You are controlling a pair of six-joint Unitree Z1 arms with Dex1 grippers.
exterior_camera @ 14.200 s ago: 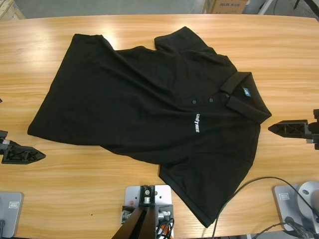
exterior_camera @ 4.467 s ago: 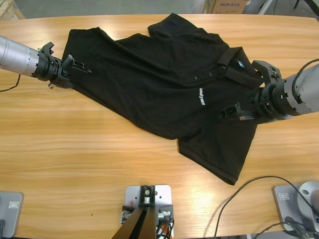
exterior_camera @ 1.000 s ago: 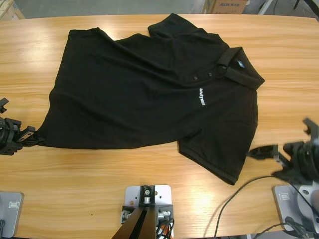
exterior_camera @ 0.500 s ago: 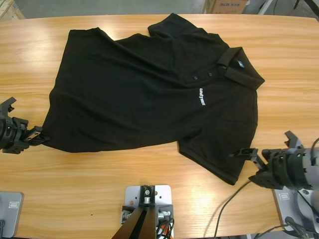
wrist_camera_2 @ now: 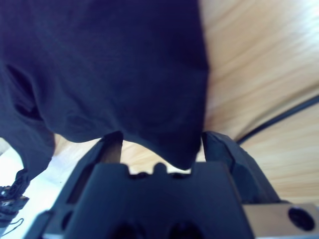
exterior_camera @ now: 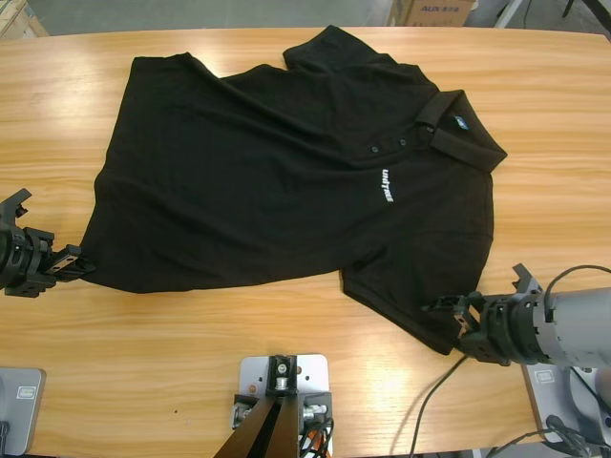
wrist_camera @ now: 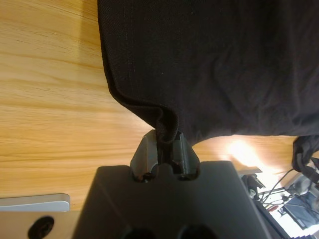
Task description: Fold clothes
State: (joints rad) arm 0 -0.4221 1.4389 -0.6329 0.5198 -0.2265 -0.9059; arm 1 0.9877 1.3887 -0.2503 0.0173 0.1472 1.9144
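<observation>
One black polo shirt (exterior_camera: pixel 286 181) is spread across the wooden table (exterior_camera: pixel 191 334), front side up, with its collar (exterior_camera: pixel 458 129) toward the far right and its hem toward the left. White chest lettering (exterior_camera: pixel 384 185) and three small dark buttons (exterior_camera: pixel 401 143) are seen on its front, and a blue neck label (exterior_camera: pixel 462 121) is visible inside the collar. At the table's left edge, the left gripper (exterior_camera: pixel 72 264) is pressed together on the hem's near corner; in the left wrist view a puckered fold of the hem (wrist_camera: pixel 167 124) is pinched between the jaws of the gripper (wrist_camera: pixel 164 149). At the lower right, the right gripper (exterior_camera: pixel 456 315) is set at the tip of the near sleeve (exterior_camera: pixel 420 296). In the right wrist view its jaws (wrist_camera_2: pixel 162 149) are spread apart, with the sleeve's edge (wrist_camera_2: pixel 174 144) lying between them, not yet clamped.
</observation>
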